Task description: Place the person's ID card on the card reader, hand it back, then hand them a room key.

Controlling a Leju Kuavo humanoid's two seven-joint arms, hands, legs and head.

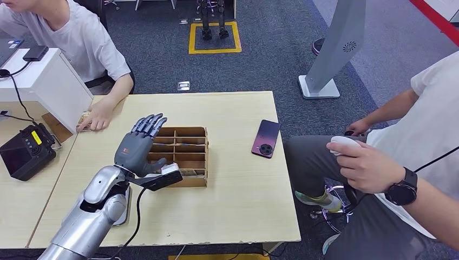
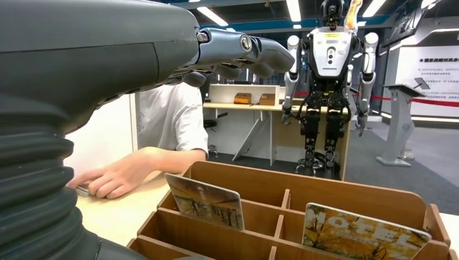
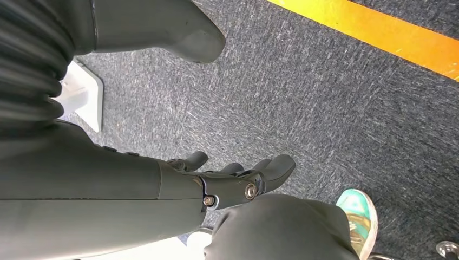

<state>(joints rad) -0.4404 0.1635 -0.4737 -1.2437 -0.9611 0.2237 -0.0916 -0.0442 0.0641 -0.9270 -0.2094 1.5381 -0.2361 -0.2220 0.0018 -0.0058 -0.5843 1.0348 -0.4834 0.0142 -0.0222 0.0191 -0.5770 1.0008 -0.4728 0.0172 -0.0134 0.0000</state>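
My left hand [image 1: 139, 146] hovers with fingers spread and nothing in it, at the left edge of the wooden slotted box [image 1: 187, 157]. Room key cards with a hotel print stand in the box [image 2: 364, 232], another nearer the person [image 2: 205, 200]. The person's hand [image 1: 100, 116] lies flat on the table's far left corner, on a small flat card-like thing [image 2: 81, 190]. A white flat device [image 1: 124, 208], perhaps the card reader, lies mostly hidden under my left forearm. My right hand [image 3: 233, 181] hangs over the carpet, fingers loosely apart and holding nothing.
A dark phone [image 1: 266, 138] lies on the table right of the box. A black controller [image 1: 23, 153] and a white box [image 1: 48, 81] stand on the left desk. A second person sits at the right, holding a white device [image 1: 345, 144].
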